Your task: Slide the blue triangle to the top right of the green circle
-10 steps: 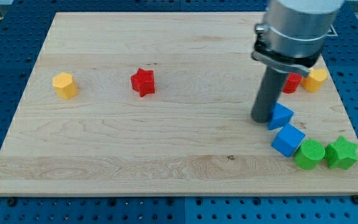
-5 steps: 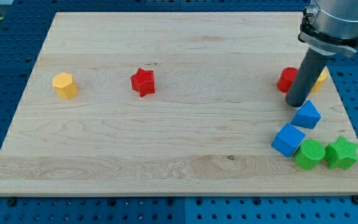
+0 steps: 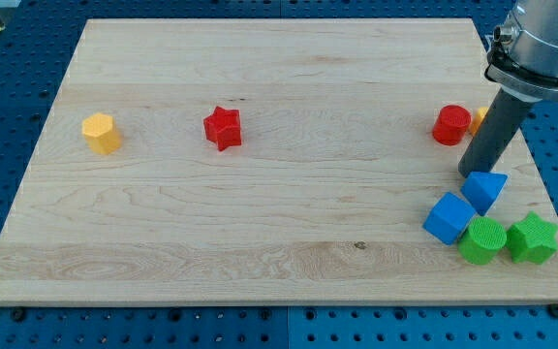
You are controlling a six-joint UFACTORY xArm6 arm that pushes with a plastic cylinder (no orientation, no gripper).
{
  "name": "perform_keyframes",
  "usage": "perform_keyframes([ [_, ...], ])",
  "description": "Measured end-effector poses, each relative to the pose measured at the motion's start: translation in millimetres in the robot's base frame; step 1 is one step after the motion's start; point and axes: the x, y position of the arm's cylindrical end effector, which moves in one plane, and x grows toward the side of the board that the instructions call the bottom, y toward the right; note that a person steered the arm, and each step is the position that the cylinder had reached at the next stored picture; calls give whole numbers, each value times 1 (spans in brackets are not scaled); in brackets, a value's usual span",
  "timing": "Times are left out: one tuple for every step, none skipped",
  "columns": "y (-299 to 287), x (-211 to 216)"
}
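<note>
The blue triangle (image 3: 485,189) lies near the board's right edge, just above the green circle (image 3: 482,239) and slightly to its right. My tip (image 3: 474,172) rests at the triangle's upper left, touching or almost touching it. A blue cube (image 3: 449,217) sits against the green circle's upper left. A green star (image 3: 533,238) sits right of the circle.
A red cylinder (image 3: 450,125) stands above and left of my tip, with an orange block (image 3: 479,119) mostly hidden behind the rod. A red star (image 3: 223,127) and a yellow hexagon (image 3: 101,133) lie on the left half of the wooden board (image 3: 260,223).
My tip moved to the view's right and up, then a little down, pushing the blue triangle right and down, from beside the blue cube to above the green circle.
</note>
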Motion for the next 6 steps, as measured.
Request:
perform_keyframes([
  [1, 12],
  [1, 18],
  [1, 23],
  [1, 31],
  [1, 7],
  [1, -21],
])
